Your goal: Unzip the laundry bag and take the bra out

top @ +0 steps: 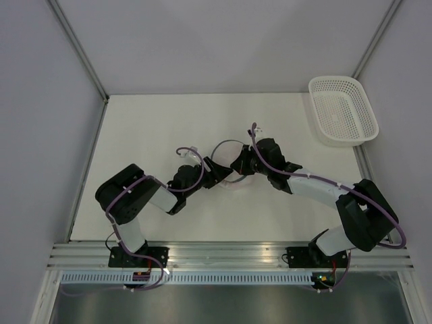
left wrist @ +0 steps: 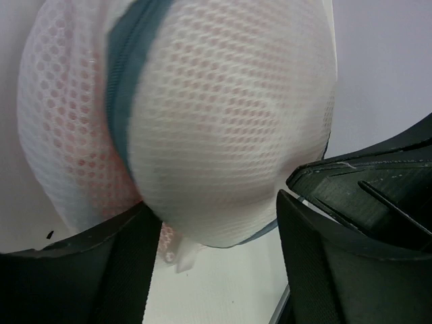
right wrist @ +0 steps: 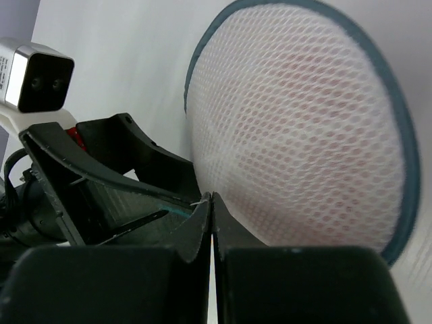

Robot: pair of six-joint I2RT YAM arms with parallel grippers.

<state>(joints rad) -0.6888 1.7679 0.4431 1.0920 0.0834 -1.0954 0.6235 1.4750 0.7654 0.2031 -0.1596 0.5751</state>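
Note:
The laundry bag (top: 226,158) is a round white mesh drum with a grey zipper rim, lying mid-table between both grippers. Salmon-pink bra (left wrist: 71,155) fabric shows through the mesh, also in the right wrist view (right wrist: 304,94). My left gripper (left wrist: 212,202) is open wide at the bag's near-left side, the bag's lower edge bulging between its fingers (left wrist: 101,270). My right gripper (right wrist: 212,197) is shut, its tips over the bag's mesh face; a tiny white sliver shows at the tips, and I cannot tell whether anything is pinched. In the top view the left gripper (top: 217,177) and right gripper (top: 239,167) nearly meet.
A white perforated plastic basket (top: 335,141) stands at the table's far right corner. The left gripper's body and camera (right wrist: 40,81) sit close beside my right fingers. Grey walls enclose the table on three sides.

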